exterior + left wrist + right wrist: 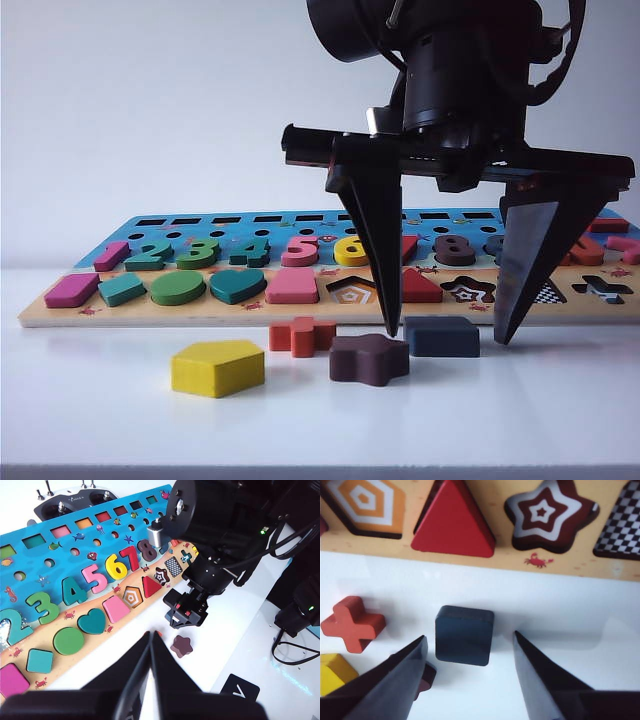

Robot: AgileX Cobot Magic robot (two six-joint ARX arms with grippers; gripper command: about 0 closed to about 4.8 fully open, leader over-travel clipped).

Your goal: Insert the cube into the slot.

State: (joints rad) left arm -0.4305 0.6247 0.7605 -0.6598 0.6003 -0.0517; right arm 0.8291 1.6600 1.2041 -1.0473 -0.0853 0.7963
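Note:
The cube (464,634) is a flat dark navy block lying on the white table just in front of the puzzle board (330,310). My right gripper (469,637) is open and points down, with one finger on each side of the cube (442,336) and a small gap on both sides. The slot (621,525) is the checkerboard square cut-out at the board's front edge, beside the star cut-out (547,515). In the left wrist view the slot (173,566) shows and the cube is hidden behind the right arm. My left gripper (152,635) is shut and empty, hovering apart over the table.
A brown star block (368,358) lies right beside one right finger. An orange cross (301,335) and a yellow pentagon (217,367) lie to its left. A red triangle (452,522) fills its cut-out. A remote controller (75,502) lies beyond the board.

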